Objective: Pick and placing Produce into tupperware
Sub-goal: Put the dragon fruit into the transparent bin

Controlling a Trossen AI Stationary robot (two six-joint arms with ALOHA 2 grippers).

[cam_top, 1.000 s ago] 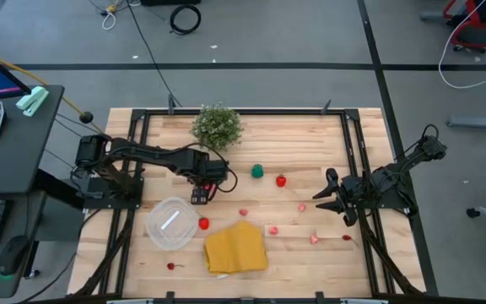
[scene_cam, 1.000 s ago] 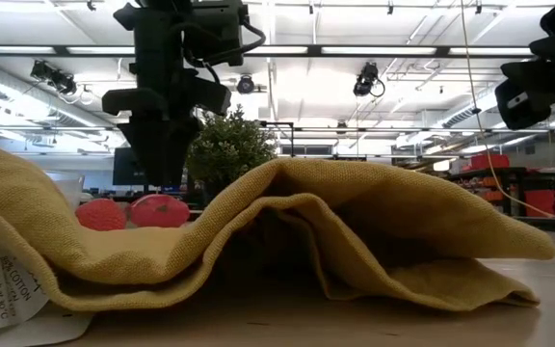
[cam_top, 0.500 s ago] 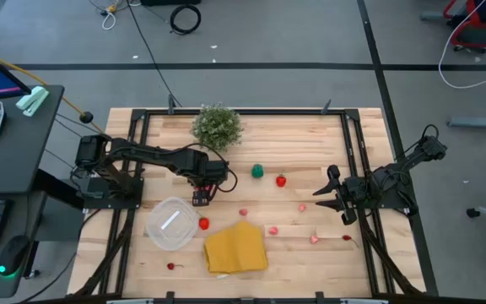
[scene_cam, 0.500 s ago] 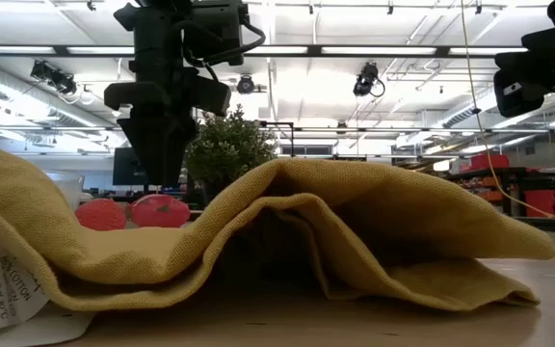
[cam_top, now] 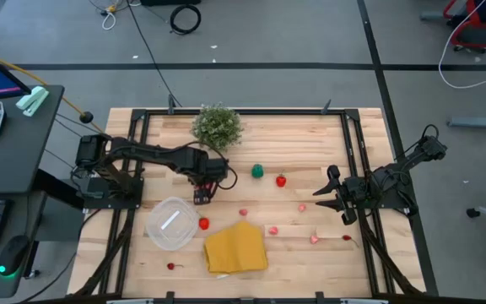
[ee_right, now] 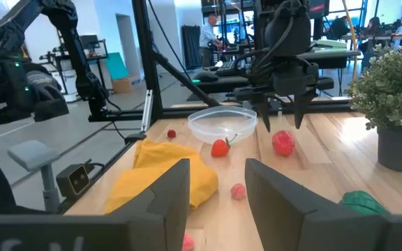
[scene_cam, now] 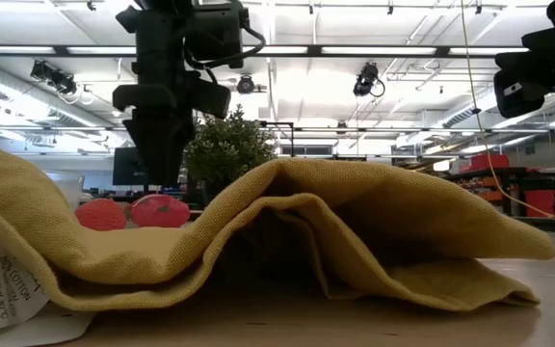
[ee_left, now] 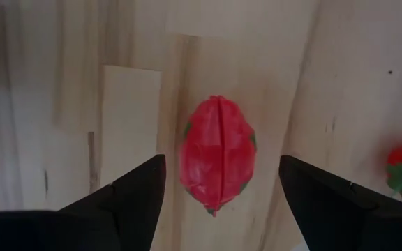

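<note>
My left gripper (ee_left: 218,192) hangs wide open over a red fruit (ee_left: 218,153), right gripper (cam_top: 329,193) half-open and empty; the container (cam_top: 172,223) holds no produce yet.

Pale blond wood grain across the counter (cam_top: 294,143), framed in black rails. Mustard yellow on the folded cloth (cam_top: 235,248), at six o'clock of the counter. Clear, milky white on the round tupperware (cam_top: 172,223), toward eight o'clock. Bright red with green flecks and a darker centre seam on the toy fruit (ee_left: 218,153) between the black fingers (ee_left: 135,195). Red on the piece (cam_top: 203,224) beside the tupperware and on another (cam_top: 281,180) near centre. Deep green on one lone piece (cam_top: 258,171). Soft pink on the small ones (cam_top: 272,230) toward four o'clock. Dusty grey-green on the bushy plant (cam_top: 217,126), at twelve o'clock.
</note>
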